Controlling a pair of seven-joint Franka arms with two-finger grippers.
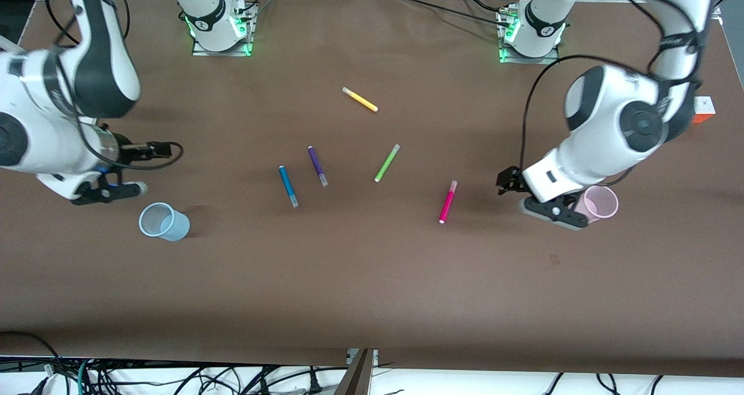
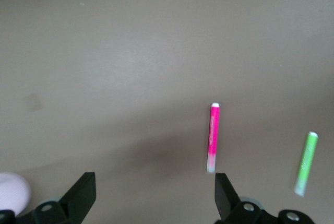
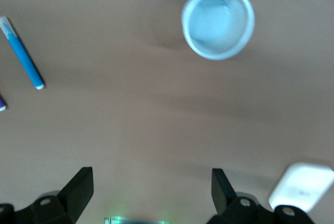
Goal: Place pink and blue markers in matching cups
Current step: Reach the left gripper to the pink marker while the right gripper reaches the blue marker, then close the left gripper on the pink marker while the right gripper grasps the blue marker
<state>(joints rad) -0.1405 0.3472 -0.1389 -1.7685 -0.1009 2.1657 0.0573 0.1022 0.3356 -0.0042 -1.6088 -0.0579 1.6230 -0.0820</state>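
The pink marker (image 1: 447, 202) lies on the brown table, toward the left arm's end. The blue marker (image 1: 288, 186) lies near the middle, beside a purple pen (image 1: 317, 166). The pale pink cup (image 1: 600, 203) stands upright right beside my left gripper (image 1: 552, 214), which is open and empty, high over the table between that cup and the pink marker. The pale blue cup (image 1: 164, 221) stands upright at the right arm's end; my right gripper (image 1: 109, 193) hovers open and empty just farther from the front camera than it. The left wrist view shows the pink marker (image 2: 214, 138); the right wrist view shows the blue cup (image 3: 217, 21) and blue marker (image 3: 23, 54).
A lime-green pen (image 1: 386, 162) lies between the purple pen and the pink marker. A yellow pen (image 1: 360, 99) lies nearer the robots' bases. A small white and orange box (image 1: 703, 107) sits at the table edge at the left arm's end.
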